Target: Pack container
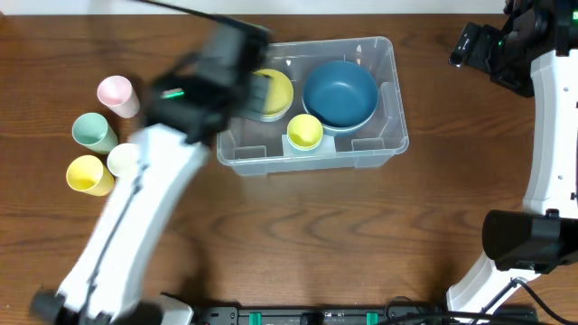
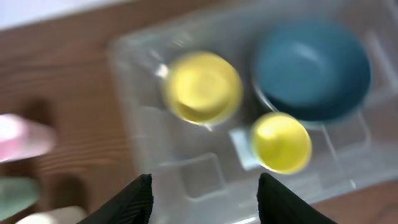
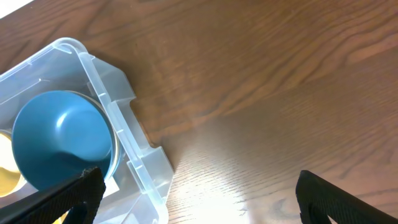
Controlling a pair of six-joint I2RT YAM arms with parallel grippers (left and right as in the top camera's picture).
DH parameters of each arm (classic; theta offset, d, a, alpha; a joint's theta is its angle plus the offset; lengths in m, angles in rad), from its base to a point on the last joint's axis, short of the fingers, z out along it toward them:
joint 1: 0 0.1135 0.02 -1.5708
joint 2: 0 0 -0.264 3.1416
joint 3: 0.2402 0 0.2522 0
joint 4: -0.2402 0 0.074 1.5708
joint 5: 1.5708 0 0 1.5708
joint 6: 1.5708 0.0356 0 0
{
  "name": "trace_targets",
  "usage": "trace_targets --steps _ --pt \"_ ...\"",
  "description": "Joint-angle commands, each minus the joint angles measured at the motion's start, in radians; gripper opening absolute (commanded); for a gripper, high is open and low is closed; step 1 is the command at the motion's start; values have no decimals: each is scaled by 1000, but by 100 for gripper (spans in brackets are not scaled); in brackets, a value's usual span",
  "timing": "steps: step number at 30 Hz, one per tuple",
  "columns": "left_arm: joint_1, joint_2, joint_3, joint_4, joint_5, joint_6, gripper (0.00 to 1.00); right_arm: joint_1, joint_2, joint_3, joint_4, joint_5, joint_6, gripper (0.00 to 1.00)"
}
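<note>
The left arm (image 1: 135,208) rises closest to the overhead lens, blurred, with the left gripper (image 2: 205,183) above the container's left end. Its fingers (image 2: 140,199) are partly open with nothing between them. The container (image 1: 398,108) sits on the tabletop (image 1: 316,226), at the far middle. Inside it, a blue bowl (image 1: 340,93) fills the right half and a yellow bowl (image 1: 275,90) lies at the left, partly under the gripper. A yellow cup (image 1: 305,132) stands between them by the near wall. Left of the container, well apart from it, four more cups stand clustered: pink cup (image 1: 116,93), green cup (image 1: 93,131), cream cup (image 1: 125,160) and a second yellow cup (image 1: 88,174). The right gripper (image 3: 199,180) hangs over bare wood just right of the container, spread wide and empty.
</note>
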Motion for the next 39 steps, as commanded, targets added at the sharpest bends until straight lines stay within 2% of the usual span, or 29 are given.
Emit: trace_targets --steps 1,6,11,22,30,39 --pt "129 -45 6 -28 -15 -50 54 -1 -27 1 -1 0 12 99" --pt "310 -30 -8 -53 -9 -84 54 -1 -27 1 -1 0 12 99" --pt "409 38 -19 -38 31 -121 52 -1 -27 1 -1 0 12 99" --pt "472 290 -19 13 29 -111 31 -1 -27 1 -1 0 12 99" --pt "509 386 -19 172 26 37 31 -1 -27 1 -1 0 12 99" --pt "556 478 -19 307 -42 84 32 -1 -27 1 -1 0 12 99"
